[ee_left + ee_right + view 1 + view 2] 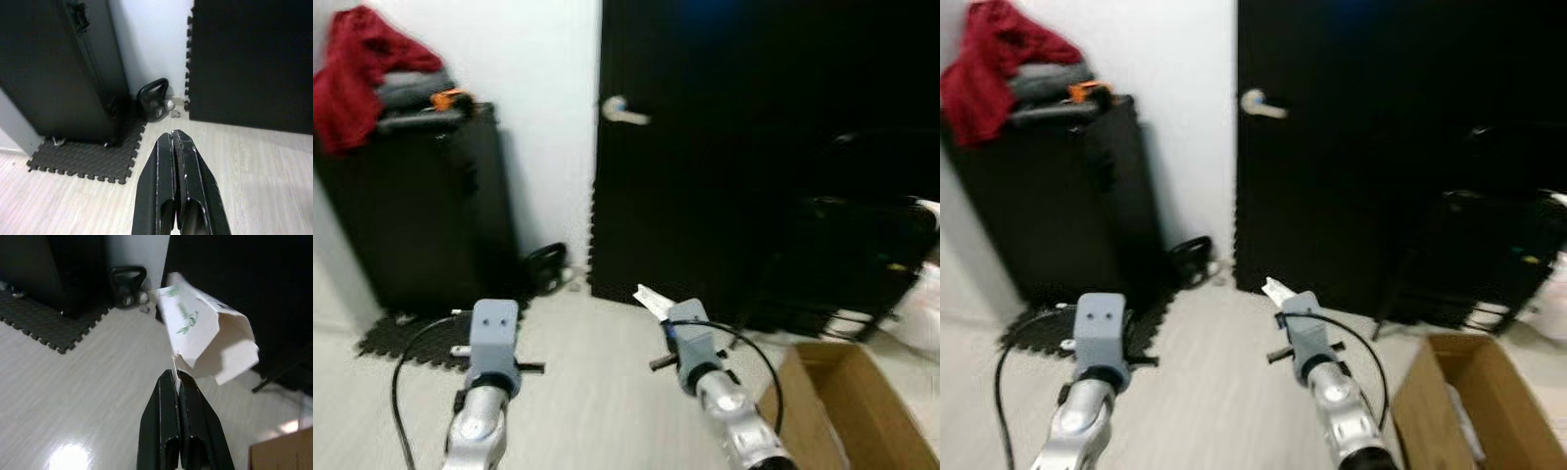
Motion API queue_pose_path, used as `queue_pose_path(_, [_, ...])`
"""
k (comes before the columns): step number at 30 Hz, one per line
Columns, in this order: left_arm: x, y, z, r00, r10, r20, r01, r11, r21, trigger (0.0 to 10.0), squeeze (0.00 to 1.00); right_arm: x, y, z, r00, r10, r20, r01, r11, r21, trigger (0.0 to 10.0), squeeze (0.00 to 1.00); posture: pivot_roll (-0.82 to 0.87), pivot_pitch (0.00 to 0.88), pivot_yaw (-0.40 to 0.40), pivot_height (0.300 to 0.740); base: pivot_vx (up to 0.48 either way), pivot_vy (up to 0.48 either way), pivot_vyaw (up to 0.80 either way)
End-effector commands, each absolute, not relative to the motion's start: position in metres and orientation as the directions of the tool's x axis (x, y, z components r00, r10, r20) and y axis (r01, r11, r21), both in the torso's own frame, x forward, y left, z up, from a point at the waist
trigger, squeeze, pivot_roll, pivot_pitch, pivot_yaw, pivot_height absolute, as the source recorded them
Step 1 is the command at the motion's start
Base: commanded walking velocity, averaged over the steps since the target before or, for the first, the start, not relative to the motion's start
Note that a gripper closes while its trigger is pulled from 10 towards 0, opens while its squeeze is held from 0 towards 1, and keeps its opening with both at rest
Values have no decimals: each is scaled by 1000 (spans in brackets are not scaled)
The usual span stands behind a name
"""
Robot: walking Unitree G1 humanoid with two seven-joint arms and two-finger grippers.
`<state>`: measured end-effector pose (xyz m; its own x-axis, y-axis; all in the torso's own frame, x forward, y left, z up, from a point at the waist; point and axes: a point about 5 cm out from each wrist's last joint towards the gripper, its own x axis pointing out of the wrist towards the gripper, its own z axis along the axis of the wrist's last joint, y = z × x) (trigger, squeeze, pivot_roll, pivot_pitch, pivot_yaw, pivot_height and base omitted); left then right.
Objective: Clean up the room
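My right gripper [175, 376] is shut on the edge of a white paper carton [205, 330] with green print, held up above the pale wood floor; the carton [651, 300] pokes out ahead of the right wrist in the eye views. An open cardboard box [847, 411] stands on the floor just to the right of that arm. My left gripper [172, 137] is shut with nothing between its fingers, held over the floor near a black foam mat [88, 156].
A black door [744, 147] with a silver handle [625, 110] faces me. A tall black case [421, 206] with red cloth [357, 73] piled on top stands at left. A black kettlebell [154, 100] sits by the wall. A dark folding chair stands at right.
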<state>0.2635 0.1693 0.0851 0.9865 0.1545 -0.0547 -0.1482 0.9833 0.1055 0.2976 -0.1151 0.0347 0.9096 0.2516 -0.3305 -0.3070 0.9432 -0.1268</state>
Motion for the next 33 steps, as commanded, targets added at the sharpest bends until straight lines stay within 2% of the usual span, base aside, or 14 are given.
queue_pose_path(1, [263, 171, 84, 985, 158, -64, -151, 984, 99, 10000, 0, 296, -119, 31, 910, 234, -342, -290, 949, -124, 10000, 0, -66, 0, -12, 738, 0, 0, -800])
queue_pose_path(8, [265, 175, 82, 980, 177, -87, -169, 981, 94, 10000, 0, 297, -117, 31, 911, 233, -340, -288, 950, -120, 10000, 0, -66, 0, -5, 738, 0, 0, -800])
queue_pose_path(13, [267, 179, 82, 966, 236, -101, -225, 968, 112, 10000, 0, 299, -117, 33, 915, 224, -335, -278, 953, -122, 10000, 0, -68, 0, 5, 738, 0, 0, -800])
queue_pose_path(25, [268, 178, 84, 979, 180, -100, -167, 978, 125, 10000, 0, 299, -124, 30, 921, 176, -346, -234, 963, -133, 10000, 0, -66, 0, 5, 738, 0, 0, -800])
queue_pose_path(33, [267, 180, 77, 968, 202, -145, -180, 971, 154, 10000, 0, 296, -125, 26, 915, 181, -362, -249, 957, -151, 10000, 0, -68, 0, 1, 738, 0, 0, -800])
